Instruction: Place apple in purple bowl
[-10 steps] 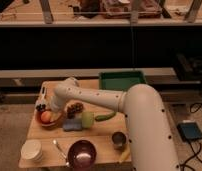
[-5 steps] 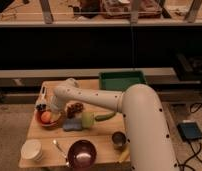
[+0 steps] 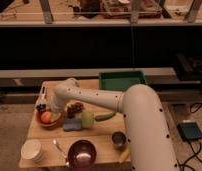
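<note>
Orange apple [image 3: 46, 117], purple bowl [image 3: 82, 153]

My arm [image 3: 144, 125] is cased in a smooth, off-white shell with no seams that I can make out. Nearest the camera it is a thick, rounded tube, bulky as a barrel, and it slims down into a narrower tube farther along. A line of small dark dots [image 3: 99, 93], perhaps screws, runs along that slimmer section. Beyond it the shell swells into a rounded joint [image 3: 69, 86], pale like everything else. My gripper [image 3: 42, 106] is the one dark part, small and blackish, at the far end of the arm over the left side of the table [image 3: 96, 134].
</note>
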